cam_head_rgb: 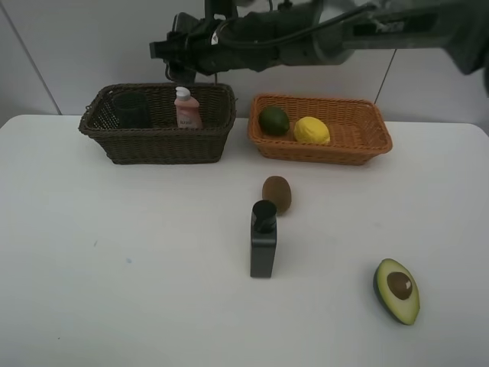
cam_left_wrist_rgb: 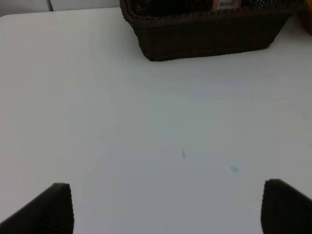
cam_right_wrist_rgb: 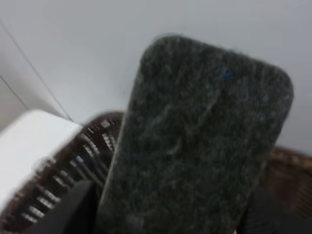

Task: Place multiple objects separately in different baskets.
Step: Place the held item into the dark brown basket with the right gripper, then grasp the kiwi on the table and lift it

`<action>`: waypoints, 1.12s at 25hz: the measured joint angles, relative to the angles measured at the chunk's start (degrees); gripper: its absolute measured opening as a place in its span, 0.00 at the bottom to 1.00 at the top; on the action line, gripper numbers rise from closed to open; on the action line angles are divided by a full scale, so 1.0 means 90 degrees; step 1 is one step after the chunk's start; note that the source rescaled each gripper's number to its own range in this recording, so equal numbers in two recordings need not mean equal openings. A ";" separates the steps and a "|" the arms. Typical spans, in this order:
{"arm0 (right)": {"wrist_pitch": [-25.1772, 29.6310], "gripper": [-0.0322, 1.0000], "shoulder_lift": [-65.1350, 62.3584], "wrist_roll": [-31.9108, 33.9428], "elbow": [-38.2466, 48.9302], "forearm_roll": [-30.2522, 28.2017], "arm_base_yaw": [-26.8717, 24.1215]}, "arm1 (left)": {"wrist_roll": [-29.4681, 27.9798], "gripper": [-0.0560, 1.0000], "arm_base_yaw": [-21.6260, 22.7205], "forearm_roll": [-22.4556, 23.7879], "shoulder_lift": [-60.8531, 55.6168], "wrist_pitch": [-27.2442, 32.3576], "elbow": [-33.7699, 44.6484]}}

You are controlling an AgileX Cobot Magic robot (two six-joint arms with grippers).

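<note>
My right gripper [cam_head_rgb: 180, 67] reaches across and hangs above the dark brown basket [cam_head_rgb: 157, 141], shut on the dark rectangular pad [cam_right_wrist_rgb: 195, 136]. The pad fills the right wrist view, with the basket's rim below it. In that basket stand the grey cup [cam_head_rgb: 131, 109] and the pink bottle [cam_head_rgb: 186, 108]. The orange-tan basket [cam_head_rgb: 359, 141] holds the lime [cam_head_rgb: 273, 121] and the lemon [cam_head_rgb: 312, 131]. On the table are the kiwi [cam_head_rgb: 276, 193], the upright black bottle [cam_head_rgb: 263, 241] and the halved avocado [cam_head_rgb: 397, 290]. My left gripper [cam_left_wrist_rgb: 168, 209] is open over bare table, short of the brown basket [cam_left_wrist_rgb: 204, 36].
The white table [cam_head_rgb: 114, 252] ends at a pale wall right behind the baskets. The right arm [cam_head_rgb: 328, 34] spans the top of the exterior view above both baskets. The left arm does not show in that view.
</note>
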 joint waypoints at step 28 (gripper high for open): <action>0.7303 1.00 -0.1228 -0.0043 -0.0517 -0.0616 -0.0028 | 0.0000 0.99 0.0000 0.0000 0.0000 0.0000 0.0000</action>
